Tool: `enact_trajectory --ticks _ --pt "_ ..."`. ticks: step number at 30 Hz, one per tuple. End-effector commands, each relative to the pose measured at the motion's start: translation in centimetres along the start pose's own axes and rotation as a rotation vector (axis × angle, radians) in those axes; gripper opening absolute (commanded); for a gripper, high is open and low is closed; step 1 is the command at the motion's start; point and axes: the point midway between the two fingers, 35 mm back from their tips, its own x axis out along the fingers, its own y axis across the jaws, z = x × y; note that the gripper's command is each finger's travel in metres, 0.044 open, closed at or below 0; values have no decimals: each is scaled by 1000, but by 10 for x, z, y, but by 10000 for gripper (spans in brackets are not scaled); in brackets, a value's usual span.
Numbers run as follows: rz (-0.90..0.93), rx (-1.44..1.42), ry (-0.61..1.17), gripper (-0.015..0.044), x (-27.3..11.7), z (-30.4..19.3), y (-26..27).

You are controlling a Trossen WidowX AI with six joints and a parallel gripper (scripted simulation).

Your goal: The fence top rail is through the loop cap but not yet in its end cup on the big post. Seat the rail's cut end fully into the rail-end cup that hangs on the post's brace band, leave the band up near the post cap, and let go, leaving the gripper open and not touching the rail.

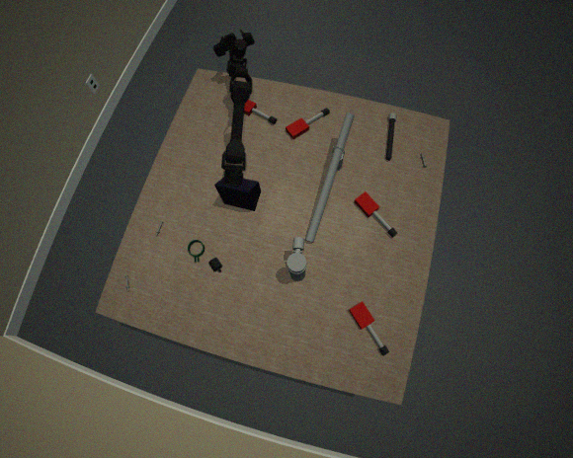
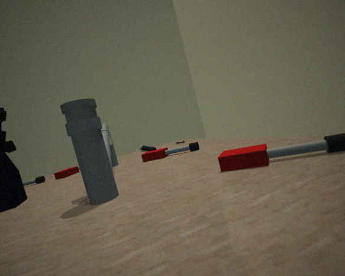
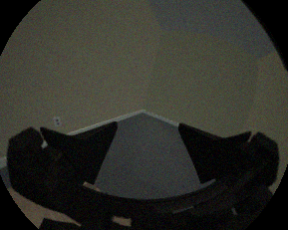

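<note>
The grey rail (image 1: pixel 324 192) (image 2: pixel 106 138) runs through the loop cap (image 1: pixel 341 160) on the small post. Its near end lies just right of the rail-end cup (image 1: pixel 298 244) in the top view, outside the cup's outline, with the cup's mouth facing up-image. The cup sits beside the big upright post (image 1: pixel 296 263) (image 2: pixel 93 166). The brace band (image 2: pixel 84 126) is high on the post, just below the post cap (image 2: pixel 78 104). My gripper (image 1: pixel 235 40) (image 3: pixel 147 125) is open and empty, far from the rail beyond the board's top-left edge in the top view.
Red-headed tools lie at the back (image 1: pixel 297 128), right (image 1: pixel 367 203) and lower right (image 1: pixel 362 315); another is beside my arm. A dark rod (image 1: pixel 390 138) lies right of the rail. A green ring (image 1: pixel 189 250) and a small black part (image 1: pixel 215 265) lie left of the post.
</note>
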Motion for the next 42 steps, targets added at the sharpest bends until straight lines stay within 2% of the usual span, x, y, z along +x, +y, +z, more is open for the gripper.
enact_trajectory --ticks 1,11,21,31,42 --pt "-37 -33 77 440 -13 -29 -44" --pt "-154 -99 287 440 -67 -94 -154" --pt "-251 -143 518 440 -147 -130 -250" --pt "-371 -140 756 440 -251 -136 -330" --pt "-557 -79 981 440 -376 -111 -387"
